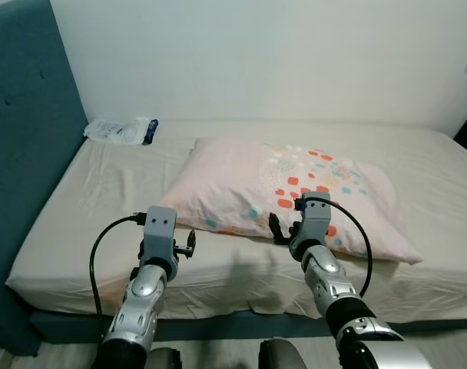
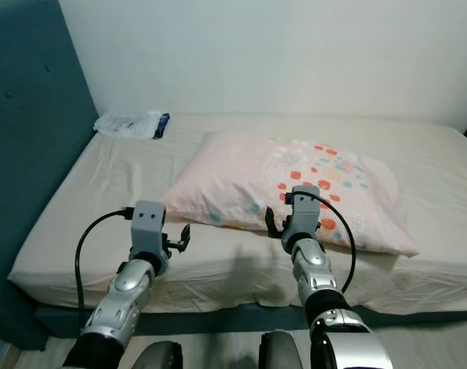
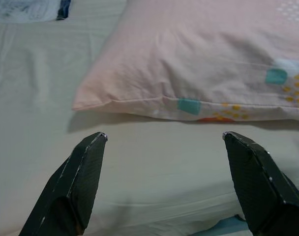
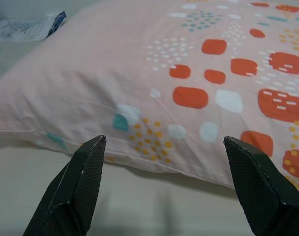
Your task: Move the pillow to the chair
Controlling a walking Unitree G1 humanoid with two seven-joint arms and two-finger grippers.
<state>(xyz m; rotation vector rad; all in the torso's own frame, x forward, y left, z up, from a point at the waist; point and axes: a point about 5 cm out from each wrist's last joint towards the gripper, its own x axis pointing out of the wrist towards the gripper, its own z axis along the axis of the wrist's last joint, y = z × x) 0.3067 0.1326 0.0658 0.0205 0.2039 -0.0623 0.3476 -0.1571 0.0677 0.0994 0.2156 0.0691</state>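
Note:
A pale pink pillow (image 1: pixel 295 196) with orange and teal spots lies flat on the bed (image 1: pixel 103 200), a little right of the middle. My left gripper (image 3: pixel 164 135) is open and hovers well above the sheet, just short of the pillow's near left corner (image 3: pixel 80 104). My right gripper (image 4: pixel 164 138) is also open, its fingers spread in front of the pillow's near long edge (image 4: pixel 139 167). Neither gripper touches the pillow. In the left eye view both wrists (image 1: pixel 160 231) (image 1: pixel 310 219) reach over the bed's front edge.
A teal padded headboard (image 1: pixel 26 154) stands along the left side of the bed. A white plastic packet (image 1: pixel 120 130) lies at the back left corner by the white wall. The mattress's front edge (image 1: pixel 241 296) runs below my arms.

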